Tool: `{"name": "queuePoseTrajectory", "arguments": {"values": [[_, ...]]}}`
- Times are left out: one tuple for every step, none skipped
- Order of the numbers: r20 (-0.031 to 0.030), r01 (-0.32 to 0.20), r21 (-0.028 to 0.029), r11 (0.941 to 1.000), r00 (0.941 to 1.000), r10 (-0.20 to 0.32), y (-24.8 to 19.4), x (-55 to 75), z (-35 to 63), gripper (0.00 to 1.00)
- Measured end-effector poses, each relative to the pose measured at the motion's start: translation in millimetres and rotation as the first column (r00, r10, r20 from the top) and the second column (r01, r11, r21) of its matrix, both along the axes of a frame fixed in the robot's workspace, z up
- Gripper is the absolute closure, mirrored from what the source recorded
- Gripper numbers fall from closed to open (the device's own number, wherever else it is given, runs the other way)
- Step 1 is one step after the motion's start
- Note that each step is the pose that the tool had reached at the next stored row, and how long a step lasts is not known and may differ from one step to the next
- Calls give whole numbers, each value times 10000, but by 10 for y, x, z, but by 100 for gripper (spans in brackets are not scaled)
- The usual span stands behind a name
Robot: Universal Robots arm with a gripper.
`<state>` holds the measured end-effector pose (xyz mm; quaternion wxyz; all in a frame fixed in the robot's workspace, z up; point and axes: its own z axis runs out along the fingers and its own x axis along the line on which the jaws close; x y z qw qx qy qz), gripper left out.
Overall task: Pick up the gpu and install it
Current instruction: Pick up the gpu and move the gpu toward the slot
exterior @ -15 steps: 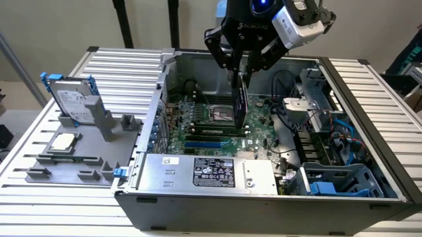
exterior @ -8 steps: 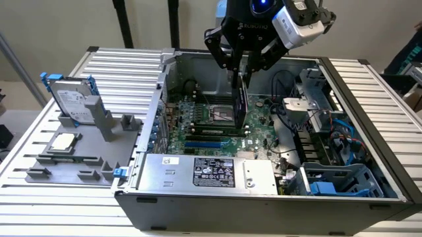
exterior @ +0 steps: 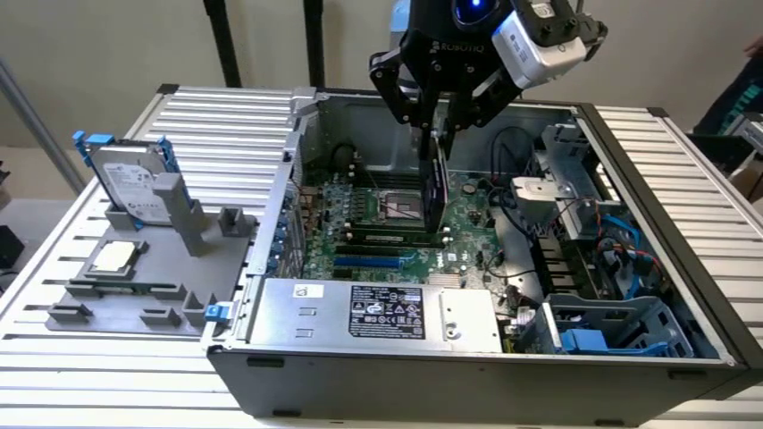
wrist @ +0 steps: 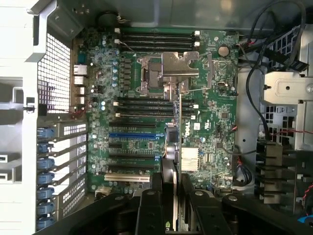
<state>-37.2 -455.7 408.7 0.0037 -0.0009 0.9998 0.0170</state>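
Item: gpu (exterior: pixel 437 192), thin black-faced card, hanging upright, edge-on.
gripper (exterior: pixel 437 125) pointing straight down into open case (exterior: pixel 477 380), clamping the card's top edge above motherboard (exterior: pixel 357 228).

Ribbed metal table (exterior: pixel 214 116) — computer case (exterior: pixel 477 375) (open), grey parts holder (exterior: pixel 131 286) beside it

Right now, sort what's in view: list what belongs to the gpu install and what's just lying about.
For the job: gpu, clamped in the jaws; motherboard; computer case.
Lying about: hard drive, CPU chip, both on the grey holder beside the case.
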Motion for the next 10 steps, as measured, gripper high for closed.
{"name": "queuePoseTrajectory", "arguments": {"values": [[0, 0, 1, 10000, 10000, 0, 0, 0, 0, 100], [0, 0, 0, 10000, 10000, 0, 0, 0, 0, 100], [0, 0, 0, 10000, 10000, 0, 0, 0, 0, 100], [0, 0, 1, 10000, 10000, 0, 0, 0, 0, 100], [0, 0, 1, 10000, 10000, 0, 0, 0, 0, 100], [0, 0, 1, 10000, 10000, 0, 0, 0, 0, 100], [0, 0, 0, 10000, 10000, 0, 0, 0, 0, 100], [0, 0, 1, 10000, 10000, 0, 0, 0, -1, 100], [6, -17, 0, 10000, 10000, 17, 3, -1, -3, 100], [11, -154, -2, 9999, 9999, 154, 4, -1, -5, 100]]}}
